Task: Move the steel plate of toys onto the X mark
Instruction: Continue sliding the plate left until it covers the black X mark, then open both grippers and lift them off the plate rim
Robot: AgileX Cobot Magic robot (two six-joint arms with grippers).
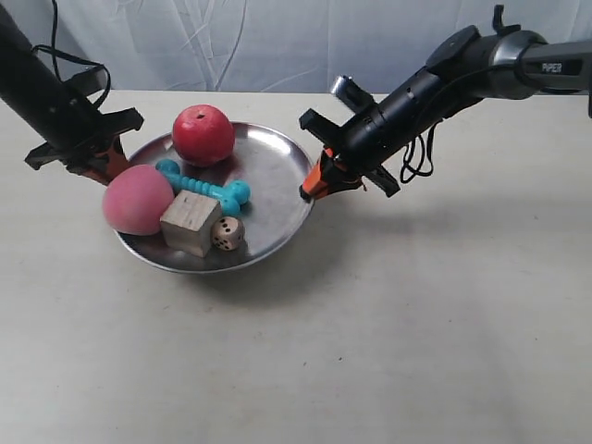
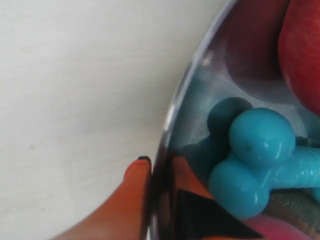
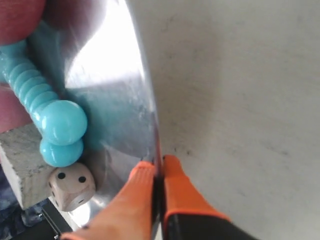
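Note:
The steel plate [image 1: 273, 171] carries the red apple-like ball [image 1: 203, 134], pink peach-like ball [image 1: 137, 199], turquoise bone [image 1: 203, 185], wooden cube [image 1: 190, 222] and die [image 1: 227, 233]. A broad shadow lies on the table under its near side. My left gripper [image 1: 113, 166] is shut on the rim beside the peach. Its wrist view shows the gripper [image 2: 159, 167] pinching the rim [image 2: 185, 95] next to the bone [image 2: 255, 155]. My right gripper [image 1: 313, 188] is shut on the opposite rim, and its wrist view shows it [image 3: 158, 167] near the die [image 3: 72, 186]. The X mark is out of view.
The off-white tabletop [image 1: 416, 324] stretches in front of and to the right of the plate. A pale curtain [image 1: 277, 42] hangs behind the table's far edge. A black cable [image 1: 421, 157] loops down from the right arm.

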